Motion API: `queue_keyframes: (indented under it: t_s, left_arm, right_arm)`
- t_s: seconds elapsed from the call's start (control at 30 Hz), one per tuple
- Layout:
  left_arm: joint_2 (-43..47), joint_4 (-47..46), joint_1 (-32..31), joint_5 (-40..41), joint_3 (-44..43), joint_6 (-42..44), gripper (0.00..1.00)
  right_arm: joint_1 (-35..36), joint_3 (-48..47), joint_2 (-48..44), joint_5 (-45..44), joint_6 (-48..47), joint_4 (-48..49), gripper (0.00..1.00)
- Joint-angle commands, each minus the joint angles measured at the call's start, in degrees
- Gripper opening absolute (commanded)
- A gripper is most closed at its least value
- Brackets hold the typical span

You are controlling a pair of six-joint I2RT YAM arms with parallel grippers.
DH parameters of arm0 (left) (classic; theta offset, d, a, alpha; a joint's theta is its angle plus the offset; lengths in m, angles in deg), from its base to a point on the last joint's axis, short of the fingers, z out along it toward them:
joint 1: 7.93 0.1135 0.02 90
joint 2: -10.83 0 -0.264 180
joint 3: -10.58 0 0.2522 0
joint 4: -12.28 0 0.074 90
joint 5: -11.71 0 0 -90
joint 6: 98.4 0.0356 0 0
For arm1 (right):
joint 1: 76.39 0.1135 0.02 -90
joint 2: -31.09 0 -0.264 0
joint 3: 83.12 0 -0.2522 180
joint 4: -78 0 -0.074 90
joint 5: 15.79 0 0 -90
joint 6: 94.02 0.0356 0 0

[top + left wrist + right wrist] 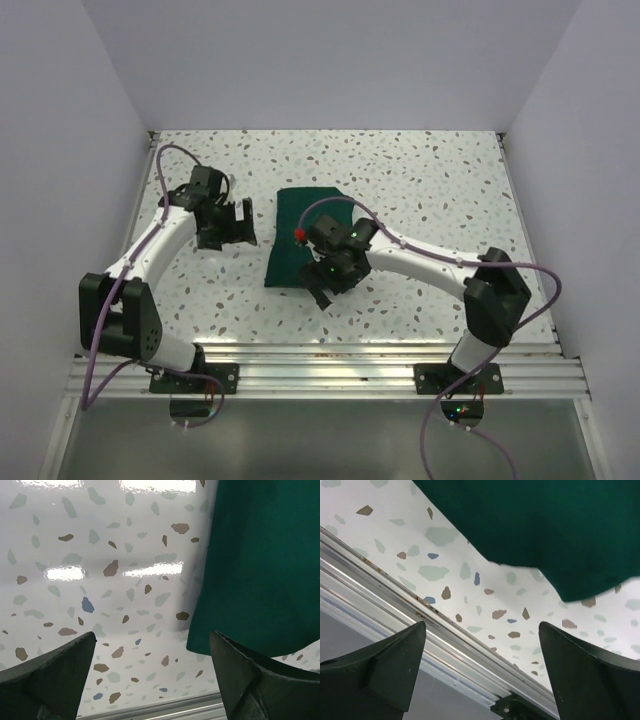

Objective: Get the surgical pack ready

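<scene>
The left arm (150,250) and right arm (420,262) share one build: white, rounded link shells between black, blocky joint housings; a thin purple cable (176,147) runs along each (on the right arm it bows out in a broad curve); each arm stands on a black base plate (195,380); small green lights (352,233) glow on the right wrist, a red tip (298,236) beside them; the left gripper (152,635) and right gripper (482,625) carry dark, matte, wedge-shaped fingers (50,680).
</scene>
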Motion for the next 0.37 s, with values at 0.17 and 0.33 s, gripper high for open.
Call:
queue_keyframes:
  t_s: [0.17, 0.33]
  left_arm:
    - [4.85, -5.15, 0.42, -3.63, 4.34, -1.89, 0.99]
    - [7.83, -6.11, 0.51, -4.86, 6.97, -2.33, 0.99]
  right_arm:
    - [-12.1, 14.73, -13.73, -0.52, 13.74, 6.98, 0.99]
    - [-20.56, 23.95, -24.54, 5.53, 15.59, 12.95, 0.99]
